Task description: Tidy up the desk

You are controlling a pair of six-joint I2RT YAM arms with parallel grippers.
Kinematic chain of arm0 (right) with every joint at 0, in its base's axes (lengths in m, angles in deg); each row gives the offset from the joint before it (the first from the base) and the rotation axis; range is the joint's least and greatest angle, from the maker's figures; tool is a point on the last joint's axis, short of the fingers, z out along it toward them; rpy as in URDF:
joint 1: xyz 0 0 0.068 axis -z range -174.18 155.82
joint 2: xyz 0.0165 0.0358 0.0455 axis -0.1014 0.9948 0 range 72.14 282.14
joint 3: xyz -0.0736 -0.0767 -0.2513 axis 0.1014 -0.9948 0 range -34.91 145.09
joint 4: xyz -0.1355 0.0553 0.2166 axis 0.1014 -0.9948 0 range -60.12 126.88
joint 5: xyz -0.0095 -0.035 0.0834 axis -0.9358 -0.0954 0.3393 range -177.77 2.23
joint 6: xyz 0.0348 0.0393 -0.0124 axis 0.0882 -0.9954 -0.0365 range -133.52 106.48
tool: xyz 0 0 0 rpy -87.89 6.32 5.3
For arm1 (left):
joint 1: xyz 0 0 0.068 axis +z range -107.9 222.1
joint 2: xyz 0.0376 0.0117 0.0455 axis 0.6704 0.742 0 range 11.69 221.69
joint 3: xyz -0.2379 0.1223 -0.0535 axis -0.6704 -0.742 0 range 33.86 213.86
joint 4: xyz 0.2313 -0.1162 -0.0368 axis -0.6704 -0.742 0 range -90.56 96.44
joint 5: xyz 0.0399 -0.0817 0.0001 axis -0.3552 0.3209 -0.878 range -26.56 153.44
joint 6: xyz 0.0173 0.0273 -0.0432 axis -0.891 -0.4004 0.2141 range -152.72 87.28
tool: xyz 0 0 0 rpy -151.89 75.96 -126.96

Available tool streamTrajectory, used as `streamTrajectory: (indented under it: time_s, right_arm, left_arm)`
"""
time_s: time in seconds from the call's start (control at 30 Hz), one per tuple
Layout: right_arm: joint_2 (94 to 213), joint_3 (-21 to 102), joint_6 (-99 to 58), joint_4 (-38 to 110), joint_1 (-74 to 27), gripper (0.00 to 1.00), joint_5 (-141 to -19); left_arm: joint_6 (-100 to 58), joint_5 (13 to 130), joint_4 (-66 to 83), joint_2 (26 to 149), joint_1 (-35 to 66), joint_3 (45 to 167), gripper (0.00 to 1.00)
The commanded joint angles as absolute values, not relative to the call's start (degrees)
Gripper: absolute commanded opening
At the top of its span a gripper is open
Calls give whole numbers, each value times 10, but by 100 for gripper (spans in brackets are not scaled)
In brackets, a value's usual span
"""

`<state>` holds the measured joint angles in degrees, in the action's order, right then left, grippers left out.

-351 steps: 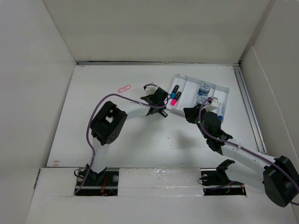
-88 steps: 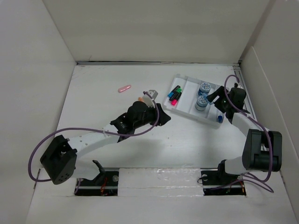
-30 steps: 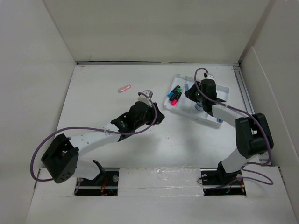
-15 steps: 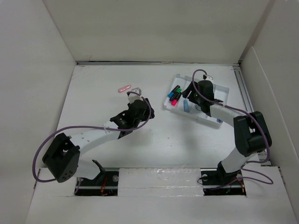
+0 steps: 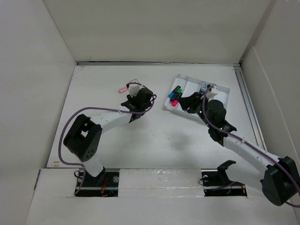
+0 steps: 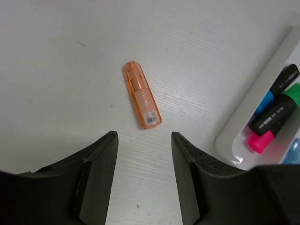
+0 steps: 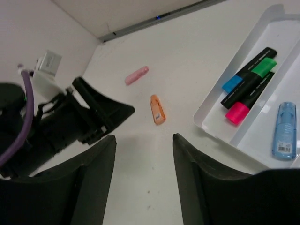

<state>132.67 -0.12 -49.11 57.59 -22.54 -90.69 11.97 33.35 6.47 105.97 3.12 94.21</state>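
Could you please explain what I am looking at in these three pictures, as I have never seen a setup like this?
These are two robot arms bolted to a white desk. One picture looks down from overhead; the other two come from a camera on each wrist, so the dark shapes at their bottom are gripper fingers. The left gripper is open, facing an orange pen-like piece; a pink piece lies farther off. The right gripper is open too, near a white tray holding markers and a blue item. Nothing is held.
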Motion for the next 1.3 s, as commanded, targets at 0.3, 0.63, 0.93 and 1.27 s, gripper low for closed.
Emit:
streamTrajectory:
  time_s: [0.3, 0.63, 0.93, 1.27]
  right_arm:
    - [1345, -75, -485, 686, -263, 64, -868]
    - [1345, -59, -482, 669, -274, 64, -851]
    - [1327, -57, -476, 653, -279, 64, -871]
    - [1325, -59, -475, 645, -279, 64, -898]
  left_arm:
    - [111, 263, -27, 1193, 33, 1093, 47]
    - [116, 244, -58, 1275, 39, 1160, 46]
    - [123, 269, -67, 1329, 50, 1191, 46]
    - [117, 307, -52, 1326, 63, 1168, 1]
